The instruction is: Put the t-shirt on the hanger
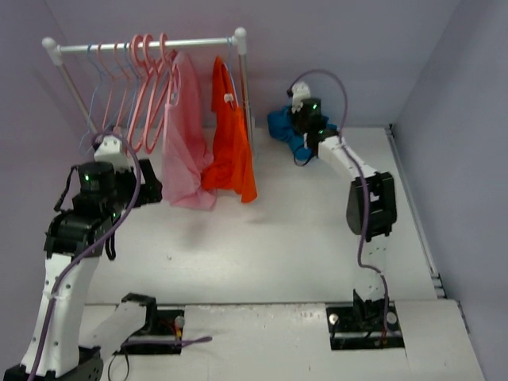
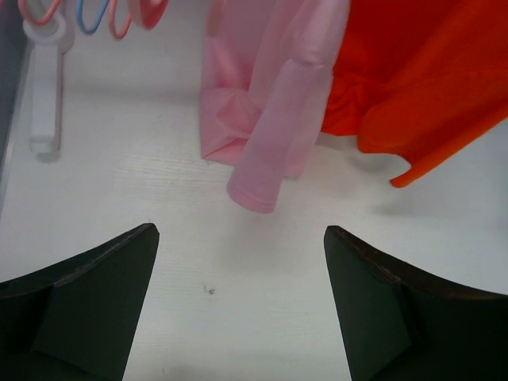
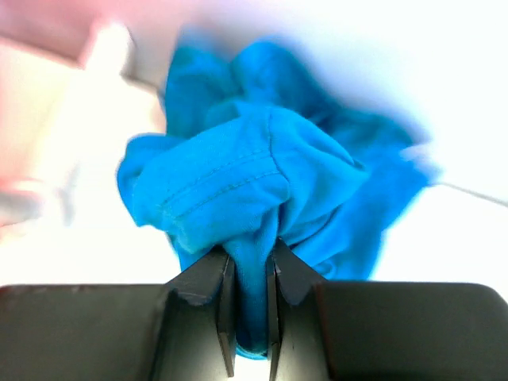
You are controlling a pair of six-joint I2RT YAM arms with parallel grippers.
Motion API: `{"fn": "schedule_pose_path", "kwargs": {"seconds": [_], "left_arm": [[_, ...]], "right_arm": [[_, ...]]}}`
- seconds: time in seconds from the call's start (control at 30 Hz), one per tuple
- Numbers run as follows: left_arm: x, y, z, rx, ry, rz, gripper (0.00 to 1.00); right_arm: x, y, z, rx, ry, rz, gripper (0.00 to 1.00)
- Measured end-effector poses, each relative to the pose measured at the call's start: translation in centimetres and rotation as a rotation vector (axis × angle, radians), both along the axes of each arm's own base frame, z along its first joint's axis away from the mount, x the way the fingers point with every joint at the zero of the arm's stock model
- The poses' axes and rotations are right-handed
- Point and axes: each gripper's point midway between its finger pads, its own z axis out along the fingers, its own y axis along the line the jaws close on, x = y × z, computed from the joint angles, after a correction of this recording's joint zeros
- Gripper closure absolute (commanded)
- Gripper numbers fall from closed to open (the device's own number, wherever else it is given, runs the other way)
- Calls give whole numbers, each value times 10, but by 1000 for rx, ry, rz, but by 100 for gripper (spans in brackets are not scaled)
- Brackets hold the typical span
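Observation:
The bright blue t-shirt (image 1: 279, 125) is held bunched above the table at the back, right of the rack. My right gripper (image 1: 298, 136) is shut on a fold of it. In the right wrist view the cloth (image 3: 238, 167) is pinched between the fingers of the gripper (image 3: 250, 258). The pale blue hanger (image 1: 97, 91) hangs on the rack's left part among pink hangers; its lower edge shows in the left wrist view. My left gripper (image 1: 152, 189) is open and empty, just left of the pink garment; in its own view the gripper (image 2: 240, 232) is above bare table.
A white clothes rack (image 1: 147, 45) stands at the back left with several pink hangers (image 1: 147, 87), a pale pink garment (image 1: 186, 147) and an orange garment (image 1: 232, 151). Both garments hang ahead of my left gripper (image 2: 270, 95) (image 2: 413, 79). The rack's foot (image 2: 46, 87) is at left.

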Motion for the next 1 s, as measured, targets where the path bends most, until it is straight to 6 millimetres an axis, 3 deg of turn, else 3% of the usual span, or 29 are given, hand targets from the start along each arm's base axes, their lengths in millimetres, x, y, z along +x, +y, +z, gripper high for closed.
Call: {"fn": "schedule_pose_path", "kwargs": {"seconds": [0.1, 0.2, 0.27, 0.33, 0.43, 0.57, 0.67, 0.77, 0.87, 1.0], "left_arm": [[2, -13, 29, -35, -64, -65, 19], [-2, -26, 50, -59, -114, -137, 19], [-6, -34, 57, -70, -132, -180, 19], [-9, -40, 58, -75, -135, -216, 19], [-14, -48, 59, -84, -138, -264, 19], [-19, -56, 51, -96, -119, -311, 19], [-22, -60, 46, -101, -105, -333, 19], [-23, -63, 44, -106, -100, -348, 19], [-24, -63, 44, -104, -101, -356, 19], [-25, -63, 45, -100, -105, -362, 19]], "right_arm": [[-44, -6, 96, 44, -131, 35, 100], [-108, -10, 195, 115, -304, 99, 100], [-160, -10, 238, 158, -384, 165, 100], [-202, -9, 261, 197, -434, 235, 100], [-251, -1, 258, 250, -423, 347, 100], [-281, 25, 201, 311, -243, 466, 100], [-294, 58, 150, 331, -59, 545, 100], [-310, 93, 120, 322, 61, 635, 100], [-324, 122, 124, 331, 103, 739, 100], [-337, 147, 177, 376, 18, 862, 99]]}}
